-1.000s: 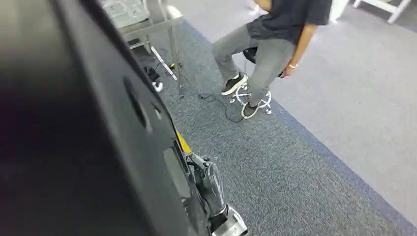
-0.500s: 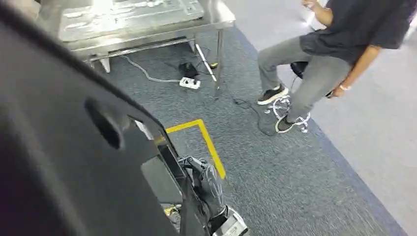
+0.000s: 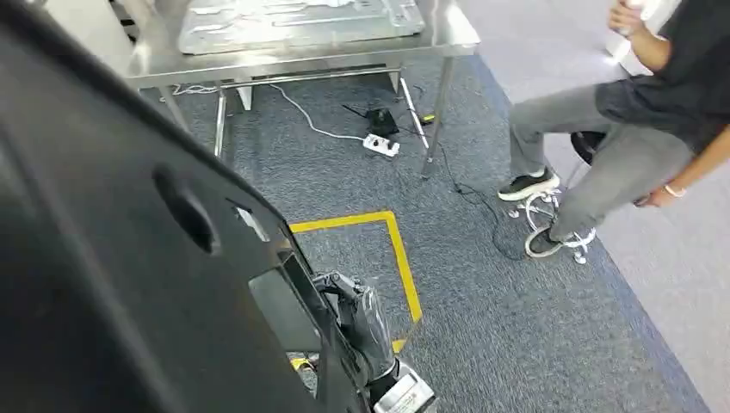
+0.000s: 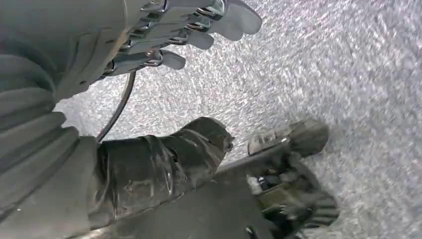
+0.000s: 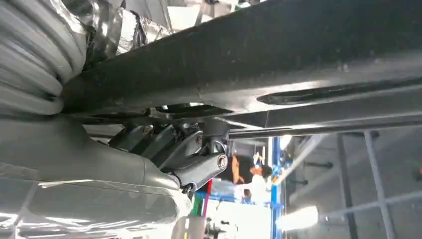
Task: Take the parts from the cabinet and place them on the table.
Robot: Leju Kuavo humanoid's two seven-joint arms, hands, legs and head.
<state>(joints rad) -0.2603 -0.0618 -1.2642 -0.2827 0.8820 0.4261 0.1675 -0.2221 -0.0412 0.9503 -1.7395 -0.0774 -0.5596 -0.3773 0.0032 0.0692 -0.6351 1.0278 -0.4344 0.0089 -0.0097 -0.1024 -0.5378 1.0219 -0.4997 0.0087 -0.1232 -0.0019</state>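
Note:
A large black panel part [image 3: 129, 258] spans the left half of the head view, held up in front of me. My right hand [image 3: 361, 323] grips its lower edge; in the right wrist view its dark fingers [image 5: 169, 144] curl under the black part [image 5: 278, 55]. My left hand [image 4: 164, 30] hangs over the grey carpet with its fingers spread and nothing between them, its thumb [image 4: 164, 162] below. The steel table [image 3: 448, 39] stands ahead at the back, with a flat metal sheet [image 3: 293, 17] lying on it.
A person [image 3: 620, 146] sits on a wheeled stool [image 3: 551, 215] to the right of the table. A white power strip [image 3: 380, 144] and cables lie under the table. Yellow tape [image 3: 400, 258] marks a corner on the blue-grey carpet.
The whole picture has shifted: the camera has turned, bringing the steel table and the yellow tape further into view and the seated person to the right. My right hand keeps its hold on the black part.

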